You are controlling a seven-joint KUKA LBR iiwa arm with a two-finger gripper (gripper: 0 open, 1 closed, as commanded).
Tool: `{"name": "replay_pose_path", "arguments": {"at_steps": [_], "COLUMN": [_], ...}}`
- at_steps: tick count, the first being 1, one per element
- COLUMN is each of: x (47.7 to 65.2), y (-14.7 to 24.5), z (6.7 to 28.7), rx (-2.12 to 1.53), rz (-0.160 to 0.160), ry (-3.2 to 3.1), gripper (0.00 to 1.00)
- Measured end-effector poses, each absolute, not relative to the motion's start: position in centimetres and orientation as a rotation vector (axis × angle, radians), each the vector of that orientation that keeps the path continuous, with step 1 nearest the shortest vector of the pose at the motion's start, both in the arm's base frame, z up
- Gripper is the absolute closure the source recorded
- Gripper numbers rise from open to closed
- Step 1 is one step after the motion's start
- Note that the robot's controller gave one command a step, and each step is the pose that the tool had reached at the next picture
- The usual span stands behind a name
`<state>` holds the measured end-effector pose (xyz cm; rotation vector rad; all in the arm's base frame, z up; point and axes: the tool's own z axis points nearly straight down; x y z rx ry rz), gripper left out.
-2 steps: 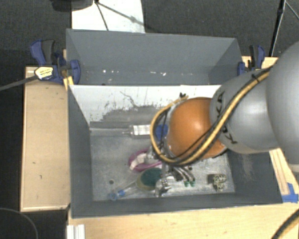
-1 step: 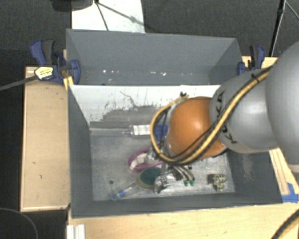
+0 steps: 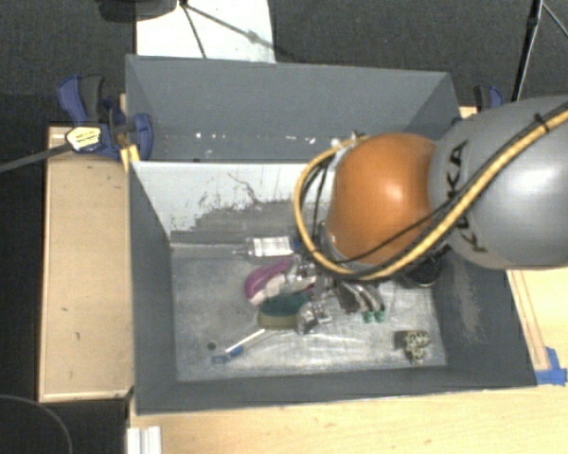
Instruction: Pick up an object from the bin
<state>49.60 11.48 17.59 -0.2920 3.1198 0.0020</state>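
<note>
Dark green lump (image 3: 282, 309) | central, beside purple piece (image 3: 265, 278) | hand (image 3: 310, 317) adjacent, grip cannot tell

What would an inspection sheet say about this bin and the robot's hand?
Surface: grey metal bin, floor scuffed.
Job's things: purple piece and dark green piece, beside the hand.
Clutter: blue-tipped stick, mottled lump, clear piece.
Grippers: hand low in the bin's middle, among the things.
Cables: yellow and black cables loop round the orange cover.
Surroundings: dark floor.
</note>
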Motion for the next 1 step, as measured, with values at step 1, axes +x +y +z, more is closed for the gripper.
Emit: {"name": "replay_pose_path", "arguments": {"at_steps": [1], "x": [50.59], "y": [14.23], "z": [21.17], "rx": [-0.278], "rz": [0.003], "ry": [3.125], "gripper": [1.00]}}
